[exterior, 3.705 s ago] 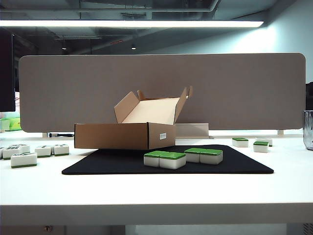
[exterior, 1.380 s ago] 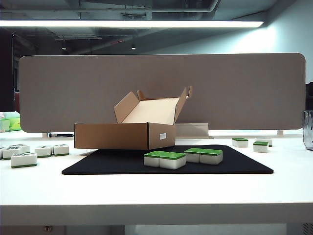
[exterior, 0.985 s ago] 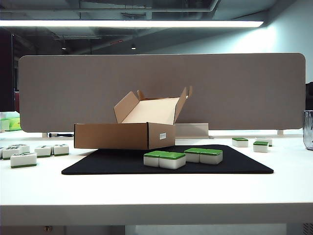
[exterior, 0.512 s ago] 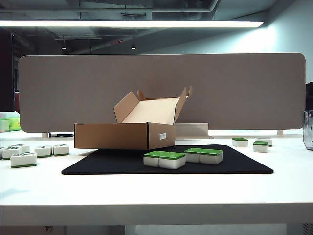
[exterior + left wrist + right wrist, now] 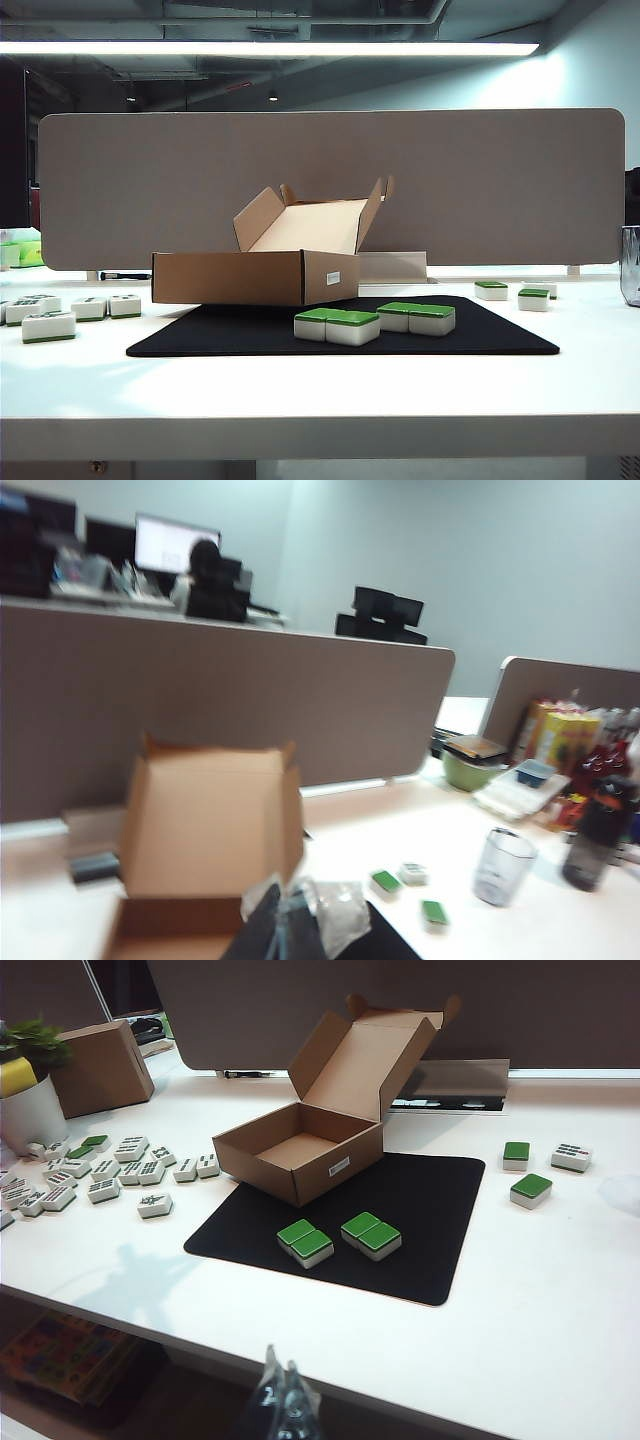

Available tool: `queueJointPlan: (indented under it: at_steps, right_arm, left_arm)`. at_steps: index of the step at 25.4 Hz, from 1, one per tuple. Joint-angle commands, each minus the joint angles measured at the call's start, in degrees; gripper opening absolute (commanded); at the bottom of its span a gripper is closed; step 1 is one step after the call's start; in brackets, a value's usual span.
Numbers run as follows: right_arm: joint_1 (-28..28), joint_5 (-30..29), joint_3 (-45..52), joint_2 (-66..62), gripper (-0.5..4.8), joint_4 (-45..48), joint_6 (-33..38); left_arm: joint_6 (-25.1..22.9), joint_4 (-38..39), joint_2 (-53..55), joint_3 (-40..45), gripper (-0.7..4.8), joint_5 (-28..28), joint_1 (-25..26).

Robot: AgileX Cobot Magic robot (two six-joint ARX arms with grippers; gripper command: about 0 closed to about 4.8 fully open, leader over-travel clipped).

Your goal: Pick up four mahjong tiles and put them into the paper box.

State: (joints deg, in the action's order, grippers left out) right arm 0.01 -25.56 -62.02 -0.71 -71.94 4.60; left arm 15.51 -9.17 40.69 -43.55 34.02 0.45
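I log white table (image 5: 300,395), black mat (image 5: 200,340) mid-frame | paper box (image 5: 255,277) lid up, four mahjong tiles (image 5: 375,320) before it | left gripper (image 5: 285,925), right gripper (image 5: 283,1400) jaws together, both clear of table.

On the white desk (image 5: 560,1290) a black mat (image 5: 420,1220) lies in the middle, a scatter of face-up white tiles (image 5: 110,1175) at its 9 o'clock, a closed brown carton (image 5: 100,1065) at 10 o'clock, a clear cup (image 5: 503,865) at 3 o'clock.

Left wrist view blurred (end effector (image 5: 290,920) cropped)
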Motion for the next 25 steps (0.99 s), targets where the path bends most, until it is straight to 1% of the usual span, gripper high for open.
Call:
queueJointPlan:
  at_steps: [1,2,3,6,7,9,10,12,13,14,15,19,21,25]
  right_arm:
    - [0.0,-0.1,-0.2,0.7,-0.01,0.5,-0.1]
    - [0.0,-0.1,-0.2,0.7,-0.01,0.5,-0.1]
    - [0.0,-0.1,-0.2,0.7,-0.01,0.5,-0.1]
    - [0.0,0.0,-0.2,0.7,-0.01,0.5,-0.1]
    - [0.0,0.0,-0.2,0.7,-0.01,0.5,-0.1]
    - [-0.1,0.0,-0.2,0.7,-0.01,0.5,-0.1]
    - [0.0,0.0,-0.2,0.7,-0.01,0.5,-0.1]
    - [0.0,0.0,-0.2,0.7,-0.01,0.5,-0.1]
    - [0.0,0.0,-0.2,0.7,-0.01,0.5,-0.1]
    - [0.0,0.0,-0.2,0.7,-0.01,0.5,-0.2]
    - [0.0,0.0,-0.2,0.7,-0.01,0.5,-0.2]
    - [0.0,0.1,-0.2,0.7,-0.01,0.5,-0.2]
    - [0.0,0.1,-0.2,0.7,-0.01,0.5,-0.2]
    - [0.0,0.1,-0.2,0.7,-0.01,0.5,-0.2]
  left_arm:
    - [3.3,0.3,7.2,-4.5,-0.06,4.4,-1.3]
    - [3.3,2.1,10.5,-6.8,-0.06,4.2,-3.5]
    - [3.3,2.6,11.9,-7.8,-0.06,4.2,-4.6]
    - [2.0,2.7,18.6,-10.8,-0.06,4.1,-10.1]
    - [1.6,2.8,21.0,-11.7,-0.06,2.6,-12.7]
    - [1.6,3.1,23.1,-12.1,-0.06,0.1,-15.2]
    - [0.5,3.5,24.7,-12.4,-0.06,-2.0,-17.2]
    - [-2.1,4.0,27.2,-12.7,-0.06,-4.5,-20.2]
    - [-2.1,4.1,28.1,-12.7,-0.06,-5.8,-21.4]
    - [-2.2,4.8,29.6,-12.7,-0.06,-8.5,-23.3]
    - [-2.3,5.1,30.2,-12.8,-0.06,-9.5,-24.0]
    - [-5.4,7.4,33.0,-12.8,-0.06,-14.3,-27.6]
    - [-7.6,12.0,35.7,-13.8,-0.06,-19.8,-30.8]
    - [-9.4,19.3,40.0,-17.8,-0.06,-22.7,-33.8]
